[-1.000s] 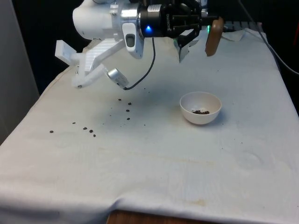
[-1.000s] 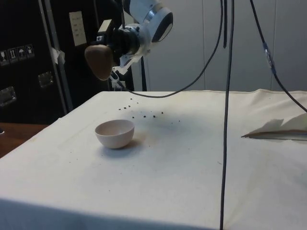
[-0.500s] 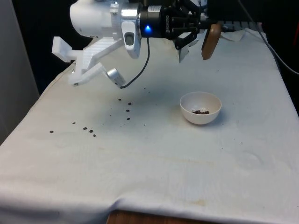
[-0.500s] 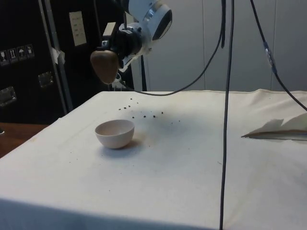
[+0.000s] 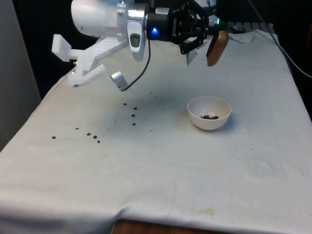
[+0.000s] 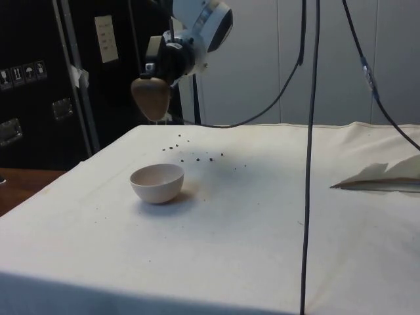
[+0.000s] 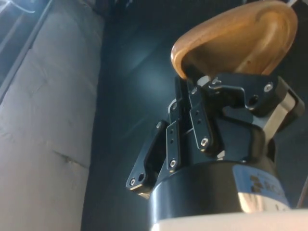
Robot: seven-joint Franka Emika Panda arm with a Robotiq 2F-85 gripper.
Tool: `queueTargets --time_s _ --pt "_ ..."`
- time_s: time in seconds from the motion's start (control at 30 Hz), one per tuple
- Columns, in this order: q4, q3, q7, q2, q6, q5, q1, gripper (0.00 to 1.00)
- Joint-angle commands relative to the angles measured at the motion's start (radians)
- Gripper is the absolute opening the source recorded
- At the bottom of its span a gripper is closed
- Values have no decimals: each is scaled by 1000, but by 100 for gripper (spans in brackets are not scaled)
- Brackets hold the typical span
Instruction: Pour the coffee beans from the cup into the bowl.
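Note:
A brown wooden cup hangs tilted in the air, above and a little behind the white bowl. My gripper is shut on the cup's rim, and the arm reaches in sideways from the front view's left. From the side, the cup is high over the table, just beyond the bowl. The wrist view has the cup clamped between the fingers, its hollow inside looking bare. A small heap of dark coffee beans lies in the bowl.
Several spilled beans dot the cloth to the front view's left of the bowl, with more further left. A crumpled sheet lies at the side view's right, and a hanging cable crosses in front.
The cup has swung from edge-on towards upright while shifting slightly towards the front view's left. The arm's wrist has rotated. The bowl has stayed put.

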State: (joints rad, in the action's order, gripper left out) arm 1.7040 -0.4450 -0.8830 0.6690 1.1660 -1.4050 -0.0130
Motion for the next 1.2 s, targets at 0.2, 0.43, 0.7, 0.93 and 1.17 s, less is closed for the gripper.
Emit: queueTargets --time_s 0.2,0.43,0.7,0.93,1.17 --pt "-14 -6 -17 0 27 56 8 0" --pt "-22 -6 -37 -2 46 96 10 0" --pt "-30 -6 -56 -3 68 141 13 0" --pt "-38 -6 -75 -3 89 177 16 0" --pt "-43 0 -95 0 99 198 11 0"
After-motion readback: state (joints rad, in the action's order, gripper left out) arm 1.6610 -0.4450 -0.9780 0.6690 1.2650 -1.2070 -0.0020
